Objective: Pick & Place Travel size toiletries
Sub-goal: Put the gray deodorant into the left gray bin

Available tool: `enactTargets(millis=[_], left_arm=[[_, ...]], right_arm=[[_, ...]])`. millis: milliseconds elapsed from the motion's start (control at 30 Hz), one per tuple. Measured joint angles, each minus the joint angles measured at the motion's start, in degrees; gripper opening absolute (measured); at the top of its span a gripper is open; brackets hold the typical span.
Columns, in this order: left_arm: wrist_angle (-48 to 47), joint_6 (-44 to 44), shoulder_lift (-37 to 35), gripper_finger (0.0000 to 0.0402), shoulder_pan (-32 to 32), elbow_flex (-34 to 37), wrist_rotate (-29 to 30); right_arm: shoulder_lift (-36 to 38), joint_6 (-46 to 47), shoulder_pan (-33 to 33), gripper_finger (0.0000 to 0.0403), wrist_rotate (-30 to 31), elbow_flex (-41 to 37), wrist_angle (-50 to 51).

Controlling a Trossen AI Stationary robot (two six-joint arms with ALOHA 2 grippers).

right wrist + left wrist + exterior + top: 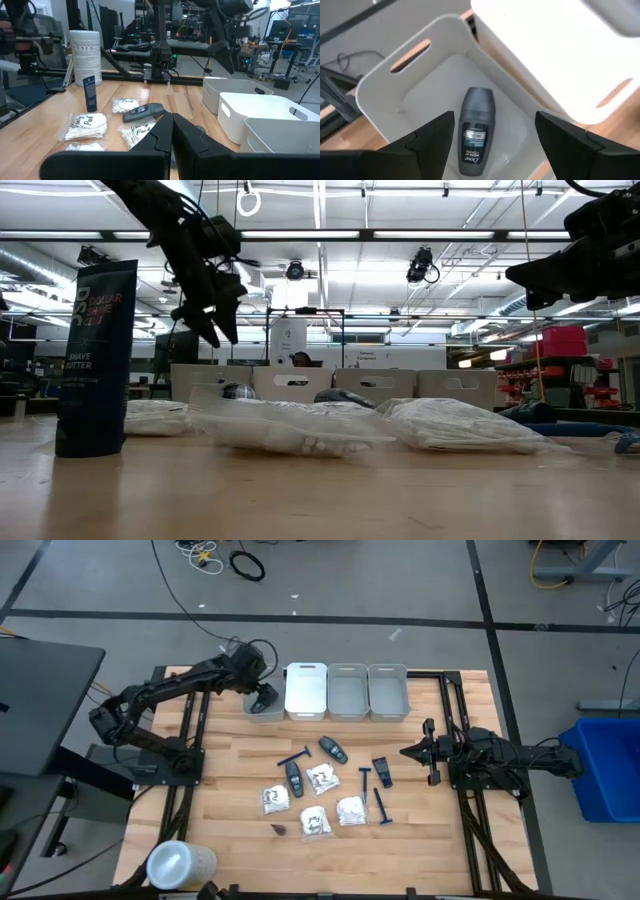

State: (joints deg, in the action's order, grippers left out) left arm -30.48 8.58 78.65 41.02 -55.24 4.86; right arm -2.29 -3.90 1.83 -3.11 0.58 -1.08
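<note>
One dark oval case (474,131) lies in the end bin (262,707); left gripper (262,698) hovers released above. Packets (320,778), razors (377,806) remain mid-counter; right gripper (408,752) waits clenched.

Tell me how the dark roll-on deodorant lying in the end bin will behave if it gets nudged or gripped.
The deodorant looks like rigid, glossy plastic, so it probably won't deform but may slip between fingers. Lying on its side with a rounded body, it could roll against the bin wall. It seems light for its size.

A lab: robot rigs, monitors (280,30), cables (247,565) on taped concrete floor.
</note>
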Motion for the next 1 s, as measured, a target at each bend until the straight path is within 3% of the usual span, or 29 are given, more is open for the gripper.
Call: enactTargets(millis=[333,1000], left_arm=[[-0.09,0.44,-1.16,0.0279,-5.69,0.00,-3.39],[0.71,-1.45,-1.14,0.0279,-19.73,0.00,-1.26]], right_arm=[[0.00,0.01,0.02,0.0014,0.00,-0.01,0.00],[0.00,0.00,0.01,0.0014,0.00,0.00,0.00]])
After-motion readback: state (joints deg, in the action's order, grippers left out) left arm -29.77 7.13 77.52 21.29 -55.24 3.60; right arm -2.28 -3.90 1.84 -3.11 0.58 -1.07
